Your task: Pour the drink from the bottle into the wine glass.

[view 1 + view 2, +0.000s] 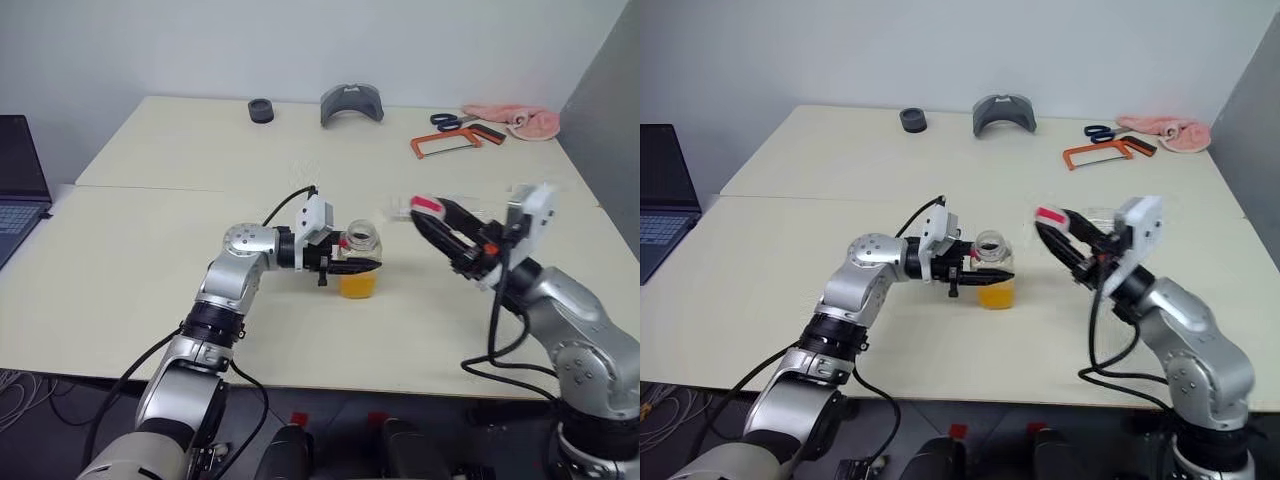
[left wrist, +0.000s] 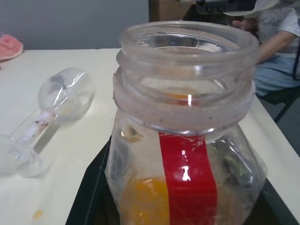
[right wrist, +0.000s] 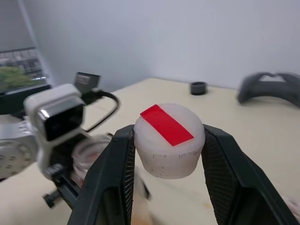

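Between L gripper (image 1: pixel 362 264) fingers — bottle (image 1: pixel 358 259), uncapped.

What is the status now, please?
Left gripper shut on bottle, open, drink low. Right gripper holds cap. Wine glass lies on its side on table.

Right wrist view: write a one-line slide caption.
Right end effector grips the white cap with its red stripe, above the open bottle.
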`<state>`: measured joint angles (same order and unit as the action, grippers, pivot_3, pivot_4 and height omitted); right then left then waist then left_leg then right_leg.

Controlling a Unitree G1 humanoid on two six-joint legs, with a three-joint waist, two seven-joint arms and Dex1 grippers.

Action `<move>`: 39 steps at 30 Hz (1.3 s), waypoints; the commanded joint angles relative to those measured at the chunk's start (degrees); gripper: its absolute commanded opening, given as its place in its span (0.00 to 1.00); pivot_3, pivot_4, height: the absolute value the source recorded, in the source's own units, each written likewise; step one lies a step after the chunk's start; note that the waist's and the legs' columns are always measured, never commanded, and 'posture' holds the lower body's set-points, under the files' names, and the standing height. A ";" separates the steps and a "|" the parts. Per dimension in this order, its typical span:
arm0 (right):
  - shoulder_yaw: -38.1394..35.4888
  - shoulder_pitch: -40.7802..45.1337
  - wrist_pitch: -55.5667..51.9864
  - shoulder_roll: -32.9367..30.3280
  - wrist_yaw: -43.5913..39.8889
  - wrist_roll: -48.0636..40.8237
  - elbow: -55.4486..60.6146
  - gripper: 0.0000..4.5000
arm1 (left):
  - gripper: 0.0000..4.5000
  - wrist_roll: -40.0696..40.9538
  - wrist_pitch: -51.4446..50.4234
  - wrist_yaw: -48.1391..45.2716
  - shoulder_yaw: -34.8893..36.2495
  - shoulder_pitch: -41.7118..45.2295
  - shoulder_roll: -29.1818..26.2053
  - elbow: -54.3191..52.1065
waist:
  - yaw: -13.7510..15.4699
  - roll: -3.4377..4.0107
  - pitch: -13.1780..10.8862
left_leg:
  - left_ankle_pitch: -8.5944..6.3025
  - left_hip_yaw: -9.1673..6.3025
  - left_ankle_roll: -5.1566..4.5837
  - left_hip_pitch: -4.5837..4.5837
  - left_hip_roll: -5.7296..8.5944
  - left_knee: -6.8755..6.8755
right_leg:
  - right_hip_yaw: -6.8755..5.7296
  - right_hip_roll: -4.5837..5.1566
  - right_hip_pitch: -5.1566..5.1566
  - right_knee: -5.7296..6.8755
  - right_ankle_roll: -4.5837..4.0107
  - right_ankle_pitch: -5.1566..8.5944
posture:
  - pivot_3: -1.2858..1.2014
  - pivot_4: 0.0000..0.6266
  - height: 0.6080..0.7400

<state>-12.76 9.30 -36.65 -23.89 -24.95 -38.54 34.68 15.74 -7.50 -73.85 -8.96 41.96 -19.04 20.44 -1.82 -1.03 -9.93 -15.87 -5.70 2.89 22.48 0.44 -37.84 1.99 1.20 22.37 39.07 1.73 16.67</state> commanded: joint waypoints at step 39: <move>27.73 22.49 0.40 5.50 -5.23 19.72 -18.71 1.00 | 0.38 -2.25 8.15 44.05 23.50 4.36 -7.95 17.46 | 0.02 -0.09 -0.06 | 0.06 0.08 0.12 -0.16 -0.03 -0.04 | 0.10 0.10 0.01 0.03 0.05 -0.04 | 0.52 0.24 1.00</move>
<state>14.29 30.35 -37.37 -18.99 -30.71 -20.10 16.69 13.71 -1.51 -31.11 13.52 44.09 -26.22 38.11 -1.80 -1.12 -9.99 -15.77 -5.64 3.08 22.40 0.43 -37.91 2.06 1.30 22.43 39.09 1.79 16.62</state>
